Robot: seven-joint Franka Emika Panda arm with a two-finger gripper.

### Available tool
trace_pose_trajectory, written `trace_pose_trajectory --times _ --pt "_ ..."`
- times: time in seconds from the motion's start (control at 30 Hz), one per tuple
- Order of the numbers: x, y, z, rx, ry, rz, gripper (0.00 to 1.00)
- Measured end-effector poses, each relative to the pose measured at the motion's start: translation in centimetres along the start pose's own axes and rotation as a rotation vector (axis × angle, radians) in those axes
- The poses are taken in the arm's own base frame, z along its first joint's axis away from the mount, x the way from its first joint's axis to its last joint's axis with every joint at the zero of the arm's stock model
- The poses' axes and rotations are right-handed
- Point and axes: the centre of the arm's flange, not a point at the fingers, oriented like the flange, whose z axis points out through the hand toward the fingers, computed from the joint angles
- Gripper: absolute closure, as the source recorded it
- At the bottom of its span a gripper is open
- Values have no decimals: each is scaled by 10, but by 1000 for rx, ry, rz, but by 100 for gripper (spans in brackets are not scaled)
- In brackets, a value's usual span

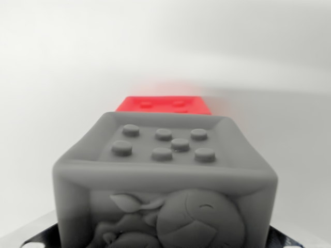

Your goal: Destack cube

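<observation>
Grey studded cube (164, 170) close up, red cube (163, 104) behind.
End effector state can't be told; lift grey cube straight, avoid dragging.

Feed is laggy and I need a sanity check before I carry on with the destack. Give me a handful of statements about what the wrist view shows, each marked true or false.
1. The nearest cube is grey. True: the grey cube fills the lower middle of the wrist view.
2. Its top face carries seven raised round studs. True.
3. The cube behind it is blue. False: it is a red cube, showing above the grey one's far edge.
4. The grey cube's front face is plain and smooth. False: it bears a raised cartoon-like relief.
5. The gripper fingers are clearly visible closing on the grey cube. False: no fingers can be made out in this view.
</observation>
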Motion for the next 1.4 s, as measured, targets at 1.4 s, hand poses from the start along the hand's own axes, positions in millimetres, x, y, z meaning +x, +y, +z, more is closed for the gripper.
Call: trace_pose_trajectory --times 1.4 --pt "0 0 -106 6 8 3 100"
